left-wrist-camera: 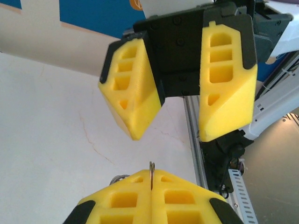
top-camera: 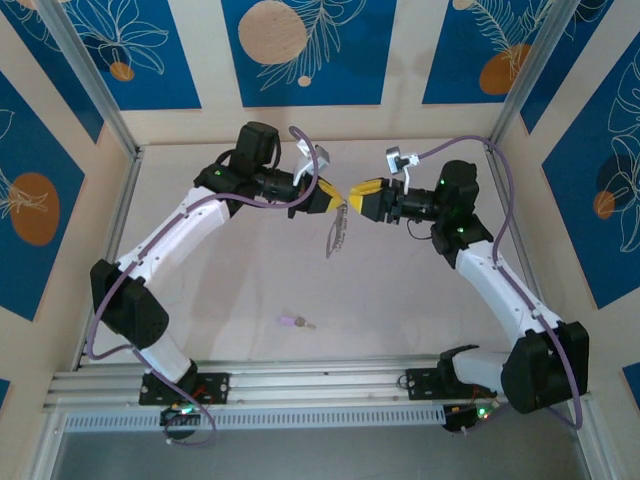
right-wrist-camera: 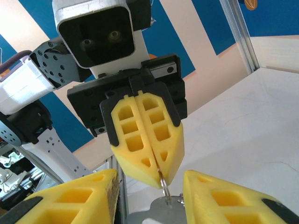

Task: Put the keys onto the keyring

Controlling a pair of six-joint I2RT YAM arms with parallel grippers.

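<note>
The lilac-headed key (top-camera: pixel 293 322) lies flat on the table near the front, apart from both grippers. My left gripper (top-camera: pixel 333 195) is shut on the keyring (top-camera: pixel 340 215), and its silver chain and metal loop hang down over the table. The ring's thin edge (left-wrist-camera: pixel 151 169) sticks up between the closed left fingertips. My right gripper (top-camera: pixel 358 197) faces the left one tip to tip, open, its yellow fingers (left-wrist-camera: pixel 135 98) spread wide. In the right wrist view the ring (right-wrist-camera: pixel 164 184) hangs from the left gripper (right-wrist-camera: pixel 159 175), between my open right fingers (right-wrist-camera: pixel 224 198).
Both arms meet in the air over the back middle of the pale table (top-camera: pixel 240 290). An aluminium rail (top-camera: pixel 300 385) runs along the front edge. Frame posts (top-camera: pixel 95 85) and blue patterned walls close in the sides and back.
</note>
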